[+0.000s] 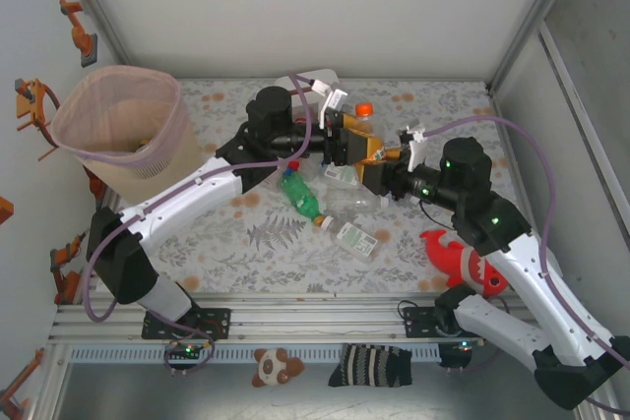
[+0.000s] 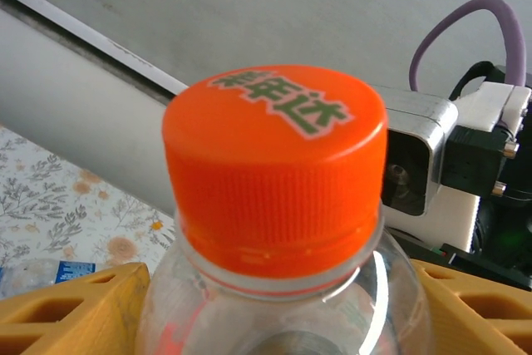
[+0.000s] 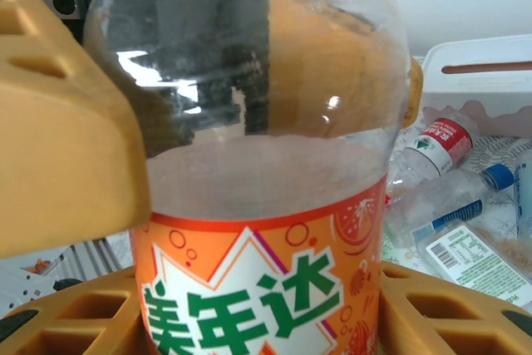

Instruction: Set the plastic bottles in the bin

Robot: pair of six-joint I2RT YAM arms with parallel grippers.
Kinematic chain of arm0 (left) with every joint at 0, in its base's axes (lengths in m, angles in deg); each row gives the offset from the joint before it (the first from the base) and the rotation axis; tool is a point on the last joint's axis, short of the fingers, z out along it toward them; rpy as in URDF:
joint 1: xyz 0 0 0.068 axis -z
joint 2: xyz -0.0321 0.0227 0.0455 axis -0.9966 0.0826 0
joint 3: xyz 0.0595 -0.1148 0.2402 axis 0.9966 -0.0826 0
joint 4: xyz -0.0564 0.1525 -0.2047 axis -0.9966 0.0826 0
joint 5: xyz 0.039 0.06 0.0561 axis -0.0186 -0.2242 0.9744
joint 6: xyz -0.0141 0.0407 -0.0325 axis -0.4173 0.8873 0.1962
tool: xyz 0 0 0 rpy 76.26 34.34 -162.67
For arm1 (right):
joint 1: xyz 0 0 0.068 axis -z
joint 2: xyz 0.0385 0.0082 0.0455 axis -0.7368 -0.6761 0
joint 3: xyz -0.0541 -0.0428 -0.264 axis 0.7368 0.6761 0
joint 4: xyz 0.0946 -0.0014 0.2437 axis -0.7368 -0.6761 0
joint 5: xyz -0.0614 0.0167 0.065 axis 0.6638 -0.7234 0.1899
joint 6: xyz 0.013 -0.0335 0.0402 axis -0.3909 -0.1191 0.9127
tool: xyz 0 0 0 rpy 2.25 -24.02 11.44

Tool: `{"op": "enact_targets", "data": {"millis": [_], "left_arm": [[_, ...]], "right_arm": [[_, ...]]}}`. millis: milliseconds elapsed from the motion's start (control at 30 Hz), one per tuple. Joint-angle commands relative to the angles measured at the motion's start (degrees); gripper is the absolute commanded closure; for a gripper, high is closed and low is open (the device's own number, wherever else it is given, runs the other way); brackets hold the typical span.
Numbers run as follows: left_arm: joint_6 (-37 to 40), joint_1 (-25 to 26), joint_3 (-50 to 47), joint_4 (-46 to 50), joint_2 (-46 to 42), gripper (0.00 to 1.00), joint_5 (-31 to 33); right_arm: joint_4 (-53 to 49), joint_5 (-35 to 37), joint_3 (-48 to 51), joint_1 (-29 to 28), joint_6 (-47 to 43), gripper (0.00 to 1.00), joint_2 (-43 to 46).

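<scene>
The right jaws grip the bottle (image 3: 266, 205) at its orange label, holding it over the middle of the bench (image 1: 236, 243). The left jaws flank its shoulder below the cap (image 2: 274, 172); I cannot tell whether they press it. The bin (image 1: 123, 120) stands well apart, far left.

The orange-labelled bottle (image 3: 266, 205) is cut off at top and bottom edges

Ribbed orange plastic cap (image 2: 274, 180), glossy clear plastic bottle (image 3: 258, 97), translucent latticed plastic bin (image 1: 165, 157)
</scene>
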Motion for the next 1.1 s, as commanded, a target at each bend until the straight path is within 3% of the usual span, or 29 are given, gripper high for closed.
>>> {"op": "enact_targets", "data": {"millis": [0, 67, 267, 400, 700, 1067], "left_arm": [[1.9, 0.3, 1.8, 0.2, -0.7, 0.28, -1.2], [2.2, 0.3, 1.8, 0.2, -0.8, 0.29, -1.2], [3.7, -0.2, 1.7, 1.6, -2.4, 0.32, 0.5], [5.2, -1.5, 1.5, 4.1, -4.2, 0.35, 2.0], [5.1, -4.7, -0.5, 6.9, -6.2, 0.36, 5.2], [6.7, -7.4, -3.3, 21.0, -9.7, 0.36, 18.1]], "right_arm": [[-0.1, 0.6, -2.3, 0.1, -0.4, 0.5, 0.9], [-0.4, 0.9, -2.4, 0.1, -0.3, 0.5, 0.9], [-4.7, 2.8, -3.8, 0.1, -0.5, 0.22, 1.2], [-7.5, 3.5, -4.0, 0.1, -0.6, 0.14, 2.0], [-11.7, 8.9, -2.8, 0.1, -0.8, 0.16, 2.2], [-13.1, 9.5, -2.6, 0.1, -0.6, 0.2, -0.3]]}}
